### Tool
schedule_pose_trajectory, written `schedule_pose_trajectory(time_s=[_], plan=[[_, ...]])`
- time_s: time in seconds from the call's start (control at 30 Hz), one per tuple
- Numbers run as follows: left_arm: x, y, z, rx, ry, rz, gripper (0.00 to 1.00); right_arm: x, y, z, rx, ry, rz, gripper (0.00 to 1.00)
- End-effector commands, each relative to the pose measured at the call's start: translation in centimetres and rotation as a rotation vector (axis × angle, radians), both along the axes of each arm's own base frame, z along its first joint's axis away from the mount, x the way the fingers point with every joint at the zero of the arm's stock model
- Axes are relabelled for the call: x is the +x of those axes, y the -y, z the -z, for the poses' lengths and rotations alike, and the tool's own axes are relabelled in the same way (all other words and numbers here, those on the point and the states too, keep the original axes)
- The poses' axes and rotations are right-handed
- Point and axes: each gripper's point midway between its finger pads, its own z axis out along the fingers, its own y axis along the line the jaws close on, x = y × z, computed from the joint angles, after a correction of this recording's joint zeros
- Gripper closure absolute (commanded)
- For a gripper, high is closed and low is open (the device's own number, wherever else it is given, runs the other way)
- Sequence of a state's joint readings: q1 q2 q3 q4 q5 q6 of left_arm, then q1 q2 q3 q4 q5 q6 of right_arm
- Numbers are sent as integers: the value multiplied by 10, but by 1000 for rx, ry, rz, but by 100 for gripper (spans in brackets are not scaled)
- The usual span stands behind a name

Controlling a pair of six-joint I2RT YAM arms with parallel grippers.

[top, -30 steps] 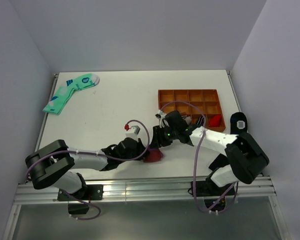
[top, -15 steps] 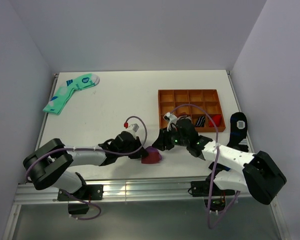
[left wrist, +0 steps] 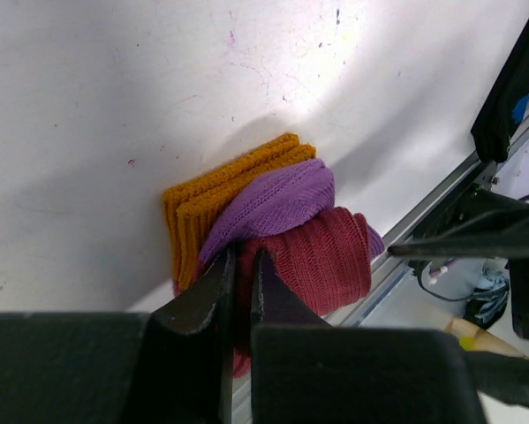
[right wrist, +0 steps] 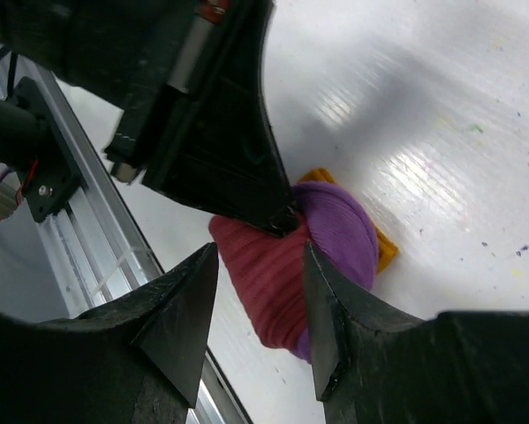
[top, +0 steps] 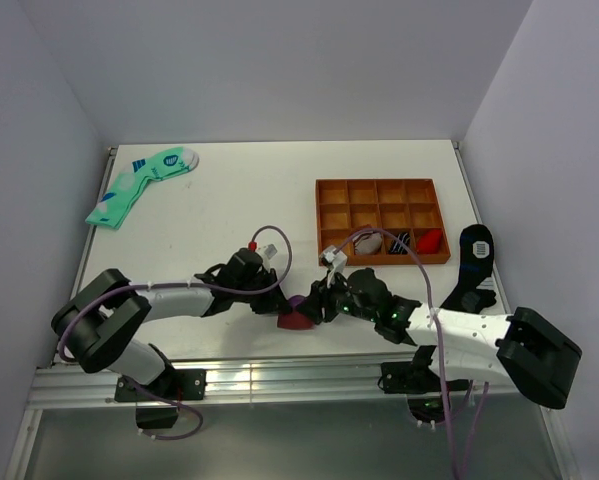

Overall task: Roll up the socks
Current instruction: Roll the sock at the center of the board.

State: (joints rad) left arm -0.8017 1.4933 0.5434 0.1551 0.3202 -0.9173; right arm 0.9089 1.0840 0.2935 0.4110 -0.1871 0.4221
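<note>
Rolled bundle of the socks (top: 297,316) lying on the white table (top: 229,210) near its front edge, between the two arms; the maroon ribbed body is wrapped outermost, with the purple part and the mustard cuff showing at one side. The left gripper (left wrist: 243,265), jaws drawn nearly together, pinches a fold of the maroon knit. The right gripper (right wrist: 260,265), jaws partly open, faces the bundle from the opposite side, though contact cannot be told; an orange compartment tray (top: 379,183) stands well apart at right rear.
</note>
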Motion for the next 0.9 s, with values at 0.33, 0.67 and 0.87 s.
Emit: schedule_pose_trajectory(time_s=[0.33,0.67,0.87], plan=[[-47,-50,50,216,-277,82,100,1,-15,-8,-38,158,46,48],[-32,-54,39,177,-302,57,100,-10,-21,19,-73,135,29,48],[-29,-56,41,181,-314,43,100,-18,-25,26,-91,131,19,47]])
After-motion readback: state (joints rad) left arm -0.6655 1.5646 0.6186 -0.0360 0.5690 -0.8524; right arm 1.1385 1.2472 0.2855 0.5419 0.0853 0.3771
